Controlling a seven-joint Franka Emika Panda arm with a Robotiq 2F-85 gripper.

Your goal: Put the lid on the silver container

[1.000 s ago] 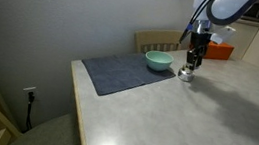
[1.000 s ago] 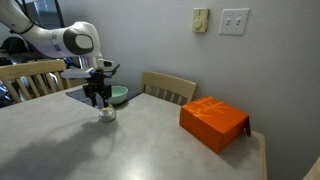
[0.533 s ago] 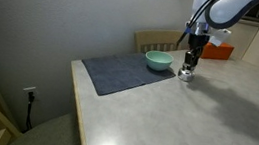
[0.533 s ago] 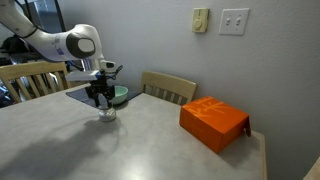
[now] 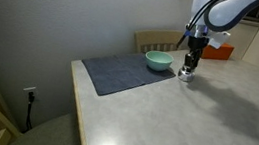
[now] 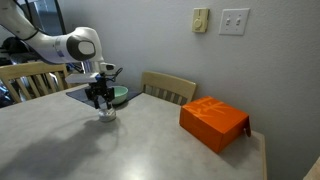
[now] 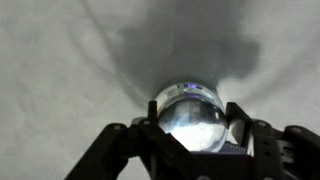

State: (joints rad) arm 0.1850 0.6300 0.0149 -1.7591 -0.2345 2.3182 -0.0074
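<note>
The small silver container (image 5: 185, 75) stands on the pale table just beside the teal bowl; it also shows in an exterior view (image 6: 106, 115). My gripper (image 5: 191, 64) points straight down right over it, as also seen in an exterior view (image 6: 98, 100). In the wrist view a round shiny lid (image 7: 193, 115) fills the gap between my two fingers (image 7: 195, 125), which press on its two sides. The lid sits at the container's top, so the container's body is hidden beneath it there. I cannot tell whether the lid rests fully on the rim.
A teal bowl (image 5: 157, 60) sits on a dark grey mat (image 5: 119, 73) beside the container. An orange box (image 6: 213, 122) lies farther along the table. Wooden chairs (image 6: 168, 88) stand against the table's far edge by the wall.
</note>
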